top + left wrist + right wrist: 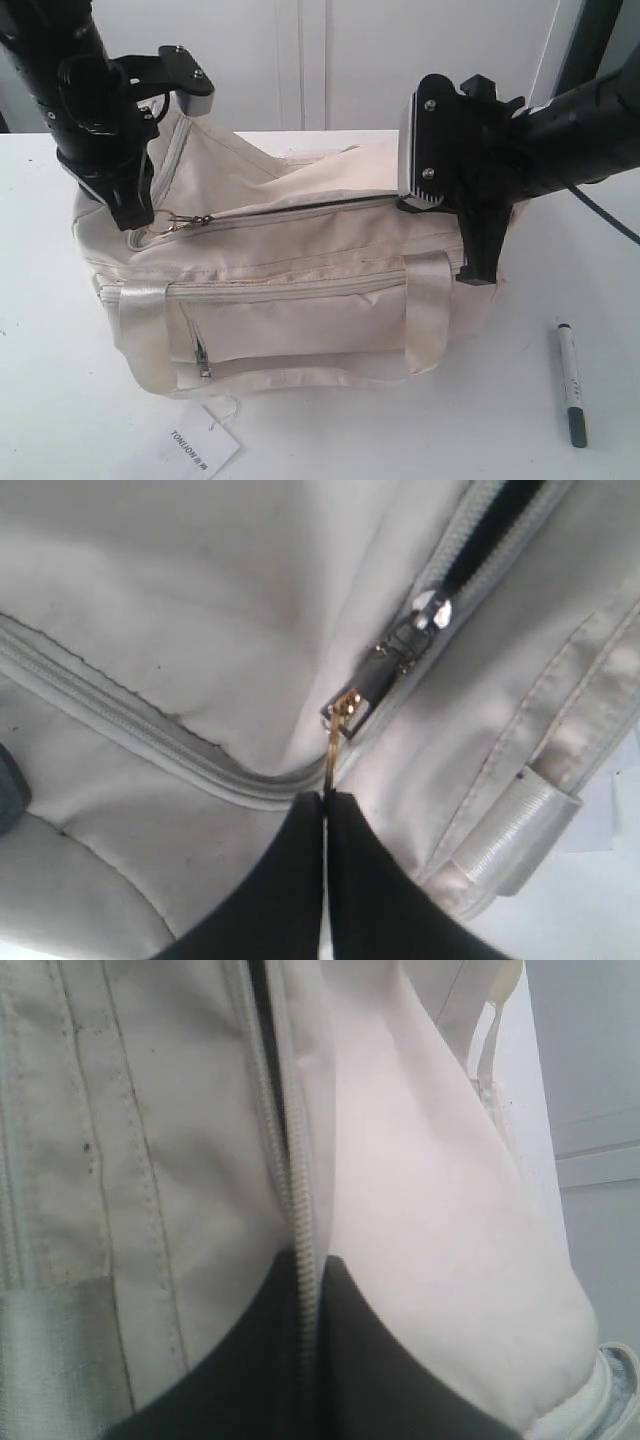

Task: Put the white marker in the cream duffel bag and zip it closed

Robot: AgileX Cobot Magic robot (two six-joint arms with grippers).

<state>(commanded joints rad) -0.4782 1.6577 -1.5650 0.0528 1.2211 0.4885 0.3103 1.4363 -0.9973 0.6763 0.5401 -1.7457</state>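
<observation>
White tabletop (60,420) with a pale panelled wall behind: on it you have one cream duffel bag (300,300), lying at centre with its long side toward the exterior camera. A satin handle strap (140,330) is draped down its front, and a white paper tag (205,448) lies on the table just in front of it. Top zipper (300,207): a dark slit runs along it from the slider toward the right end, so the bag is not zipped shut. Your left gripper (325,798) sits at the bag's left end, fingers pressed together with no gap, pinching the gold key-ring zipper pull (343,718); the silver slider (431,610) lies just beyond it, with the open black gap past that. Your right gripper (307,1260) is at the bag's right end, its fingers likewise closed, clamped on the top zipper's grey-beige teeth and the cream fabric either side. One white marker (571,380) lies flat on the table to the right of the bag, well apart from it and outside it. Its dark cap points to the near edge, and neither gripper touches it.
</observation>
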